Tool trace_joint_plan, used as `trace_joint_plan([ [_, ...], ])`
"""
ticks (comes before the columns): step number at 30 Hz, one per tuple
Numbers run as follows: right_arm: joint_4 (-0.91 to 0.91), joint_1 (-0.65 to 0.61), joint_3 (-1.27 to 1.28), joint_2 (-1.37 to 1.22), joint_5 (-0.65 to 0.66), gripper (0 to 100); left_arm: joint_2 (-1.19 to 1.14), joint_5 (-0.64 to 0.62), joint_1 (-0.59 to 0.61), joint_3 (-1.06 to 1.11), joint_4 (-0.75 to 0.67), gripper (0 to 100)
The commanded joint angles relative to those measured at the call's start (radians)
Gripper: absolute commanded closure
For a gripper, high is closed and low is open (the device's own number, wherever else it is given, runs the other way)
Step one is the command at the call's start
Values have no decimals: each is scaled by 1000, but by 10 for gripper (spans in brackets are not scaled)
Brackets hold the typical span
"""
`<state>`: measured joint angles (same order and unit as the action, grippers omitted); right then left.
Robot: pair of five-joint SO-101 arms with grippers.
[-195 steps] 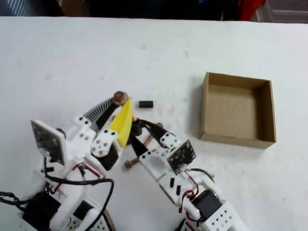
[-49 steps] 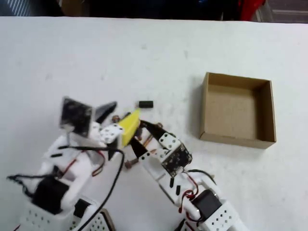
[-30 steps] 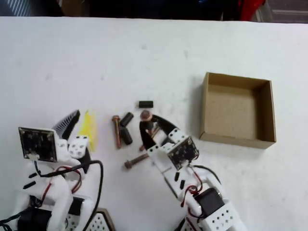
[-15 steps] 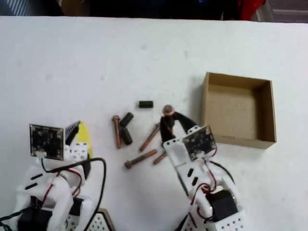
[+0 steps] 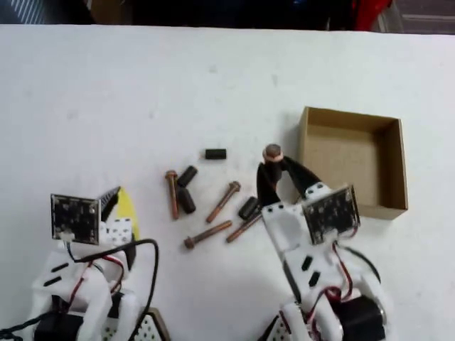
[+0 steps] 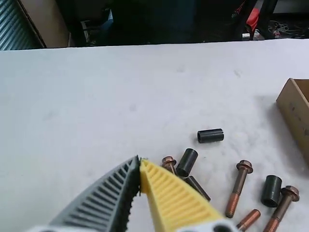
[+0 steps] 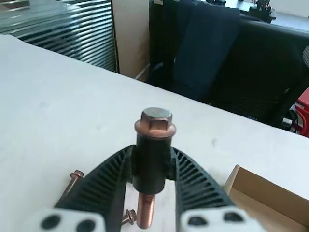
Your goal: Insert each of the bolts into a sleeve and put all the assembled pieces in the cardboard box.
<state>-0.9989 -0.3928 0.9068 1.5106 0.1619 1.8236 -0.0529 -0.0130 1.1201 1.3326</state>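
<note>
Lying loose are four bolts, four sleeves.

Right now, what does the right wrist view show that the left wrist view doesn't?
Right wrist view: the right claw shut on an assembled piece, a bolt standing upright through a sleeve, thread poking out below. Left wrist view: the left claw, shut and empty, with loose sleeves lying on the table beyond it. Both: the white table, loose bolts, and a corner of the cardboard box.
</note>
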Motion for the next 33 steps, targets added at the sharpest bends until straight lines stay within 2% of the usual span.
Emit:
trace_joint_plan([
  [1, -2, 59, -157, -189, -12, 983, 2, 6, 84, -2, 0, 977],
  [5, -1, 156, -256, -401, -6, 982, 2, 6, 162, 0, 6, 977],
  [11, 2, 254, -370, -702, 38, 981, 2, 8, 168, 89, -8, 977],
  [19, 10, 409, -494, -1044, 74, 981, 2, 6, 170, 305, -167, 977],
  [23, 74, 475, -559, -1214, 86, 981, 2, 6, 170, 394, -219, 977],
  [33, 97, 496, -741, -1595, 86, 981, 2, 9, 170, 437, -235, 977],
])
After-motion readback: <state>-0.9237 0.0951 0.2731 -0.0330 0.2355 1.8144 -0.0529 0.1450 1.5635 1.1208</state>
